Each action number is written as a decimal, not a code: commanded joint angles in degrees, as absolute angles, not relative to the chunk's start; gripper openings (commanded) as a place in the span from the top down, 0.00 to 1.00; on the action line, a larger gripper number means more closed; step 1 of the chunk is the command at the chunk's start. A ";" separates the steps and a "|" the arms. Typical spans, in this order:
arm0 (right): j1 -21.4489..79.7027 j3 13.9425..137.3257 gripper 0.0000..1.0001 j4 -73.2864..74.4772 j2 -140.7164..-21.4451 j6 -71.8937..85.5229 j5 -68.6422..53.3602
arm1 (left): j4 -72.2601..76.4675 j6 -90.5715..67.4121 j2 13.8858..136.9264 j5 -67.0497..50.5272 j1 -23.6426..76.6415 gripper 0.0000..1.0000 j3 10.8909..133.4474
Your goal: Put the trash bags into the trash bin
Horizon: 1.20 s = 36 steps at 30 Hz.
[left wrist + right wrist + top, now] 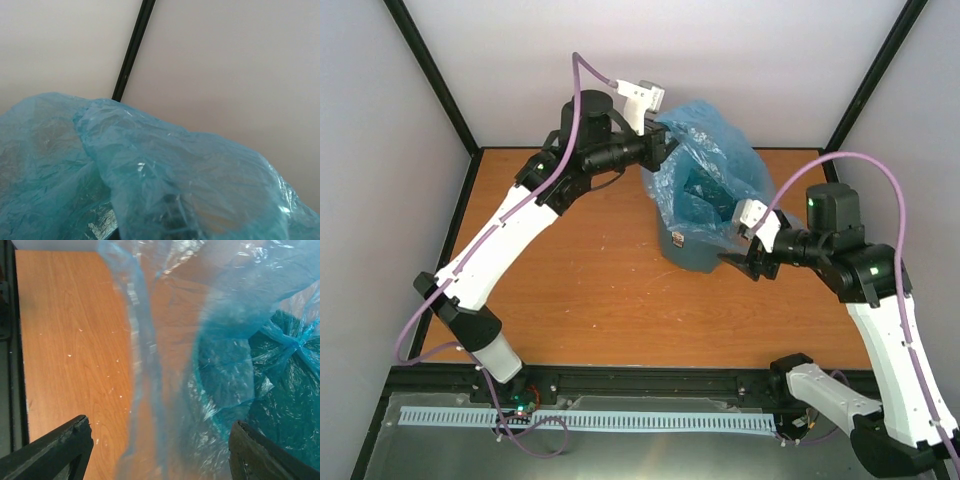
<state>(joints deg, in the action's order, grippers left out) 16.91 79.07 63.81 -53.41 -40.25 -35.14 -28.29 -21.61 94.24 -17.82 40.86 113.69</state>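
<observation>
The trash bin point(692, 256), dark teal, stands at the table's middle back with the light-blue trash bag point(710, 150) spread over and into it, the film rising above the rim. My left gripper point(658, 150) is at the bag's upper left edge and holds the film up. In the left wrist view the bag point(165, 170) covers the lower half and hides the fingers. My right gripper point(741, 264) is open beside the bin's right side. In the right wrist view point(160, 455) loose film point(145, 355) hangs between its spread fingers, and the bin's lined inside point(285, 410) shows at the right.
The orange wooden table point(590, 290) extends left and in front of the bin. Black frame posts point(435, 80) and white walls enclose the back and sides. A black rail point(620, 380) runs along the table's near edge.
</observation>
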 commanded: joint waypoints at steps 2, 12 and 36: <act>18.06 78.75 0.29 55.54 -57.41 -38.03 -31.08 | -26.57 -22.50 95.15 -21.36 40.65 0.99 114.96; 19.14 81.53 0.46 55.00 -60.78 -38.35 -31.97 | -24.87 -22.50 98.48 -22.50 40.69 0.99 117.63; 21.08 91.06 0.97 47.09 -62.27 -26.74 -18.30 | -19.45 -16.77 73.87 -9.27 40.72 0.12 95.21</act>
<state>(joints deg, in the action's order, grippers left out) 21.04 90.04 49.19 -62.46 -30.00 -22.48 -24.36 -18.59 82.54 -15.22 40.86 99.35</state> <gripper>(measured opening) 0.031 0.853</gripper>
